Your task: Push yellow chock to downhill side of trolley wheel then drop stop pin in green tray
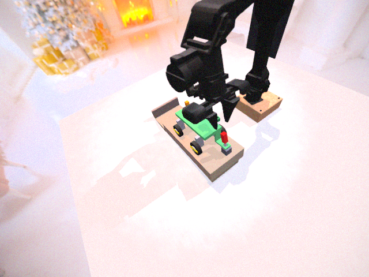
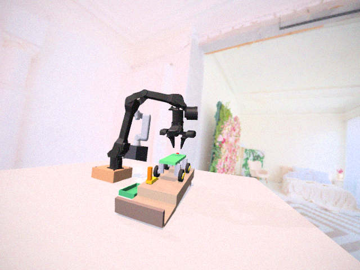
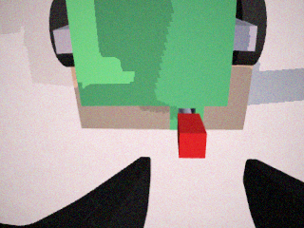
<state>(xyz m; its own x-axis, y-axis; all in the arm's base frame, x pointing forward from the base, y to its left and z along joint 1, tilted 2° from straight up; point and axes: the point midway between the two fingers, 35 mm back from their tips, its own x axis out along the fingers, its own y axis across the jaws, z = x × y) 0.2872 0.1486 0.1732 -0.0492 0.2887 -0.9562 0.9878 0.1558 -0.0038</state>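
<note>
The trolley, with a green deck (image 1: 205,130) (image 2: 172,159) (image 3: 128,57), stands on the ramp (image 1: 227,168) (image 2: 157,193) (image 3: 119,116). The red-headed stop pin (image 1: 223,137) (image 2: 177,153) (image 3: 192,138) is upright in its block at the uphill end. The yellow chock (image 2: 151,180) stands on the ramp at the downhill side of a wheel on the tray side; I cannot tell whether they touch. Its orange handle (image 1: 187,103) shows behind the deck. My gripper (image 1: 222,124) (image 2: 177,147) (image 3: 198,168) is partly open and empty, above the trolley's uphill end, with the pin head ahead between the fingertips in the wrist view.
The green tray (image 2: 127,192) lies beside the ramp's lower part, on the arm's side; the arm mostly hides it in the top view. A raised end wall (image 1: 166,108) (image 2: 139,210) closes the ramp's downhill end. The arm's wooden base block (image 1: 258,115) (image 2: 112,176) stands beyond the ramp.
</note>
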